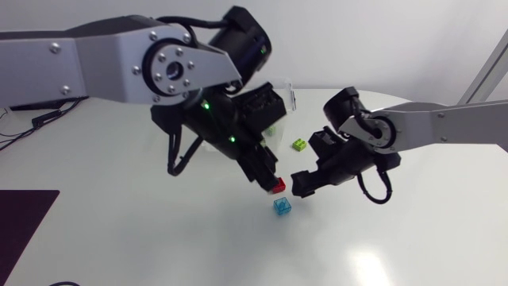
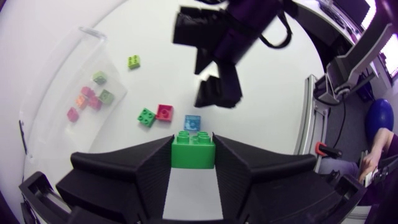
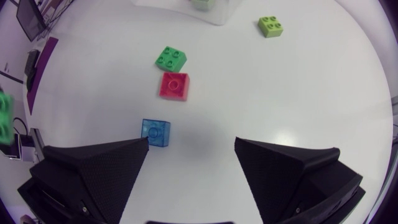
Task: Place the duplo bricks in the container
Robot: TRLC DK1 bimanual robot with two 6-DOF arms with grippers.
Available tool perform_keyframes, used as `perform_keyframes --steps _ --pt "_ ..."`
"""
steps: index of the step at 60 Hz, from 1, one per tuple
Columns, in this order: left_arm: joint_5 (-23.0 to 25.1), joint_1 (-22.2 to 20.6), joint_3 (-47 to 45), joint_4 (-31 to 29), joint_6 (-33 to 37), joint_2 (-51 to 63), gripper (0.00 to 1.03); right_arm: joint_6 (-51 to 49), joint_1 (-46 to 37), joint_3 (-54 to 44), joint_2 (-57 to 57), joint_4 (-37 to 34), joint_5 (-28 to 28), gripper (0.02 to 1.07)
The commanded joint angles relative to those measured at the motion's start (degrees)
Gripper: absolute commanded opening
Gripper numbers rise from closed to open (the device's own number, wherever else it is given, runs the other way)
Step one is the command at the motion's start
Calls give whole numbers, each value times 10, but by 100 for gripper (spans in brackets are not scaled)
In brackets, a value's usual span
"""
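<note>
My left gripper (image 2: pixel 193 142) is shut on a green duplo brick (image 2: pixel 193 150), held above the table. Under it lie a blue brick (image 2: pixel 193 122), a red brick (image 2: pixel 165 112) and a second green brick (image 2: pixel 147 117), with a lime brick (image 2: pixel 134 61) farther off. The clear container (image 2: pixel 43 109) beside them holds several small bricks. In the head view the left gripper (image 1: pixel 266 176) hangs over the red brick (image 1: pixel 276 185), with the blue brick (image 1: pixel 282 206) just in front. My right gripper (image 3: pixel 191 152) is open and empty, with the blue brick (image 3: pixel 155 132) ahead of its finger.
The right gripper (image 1: pixel 313 165) stands close to the right of the left one, near the red and blue bricks. The container (image 1: pixel 287 94) is mostly hidden behind the left arm. A dark mat (image 1: pixel 20 218) lies at the table's near left edge.
</note>
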Motion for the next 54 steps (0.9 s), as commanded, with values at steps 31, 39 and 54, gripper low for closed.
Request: perform_keyframes --steps 31,39,54 --pt "4 173 57 200 -88 56 12 85 120 85 129 -27 82 96" --pt "-13 197 75 241 -108 79 12 93 127 82 146 -30 90 90" --pt "-40 224 100 301 -141 118 12 98 133 79 156 -20 98 62"
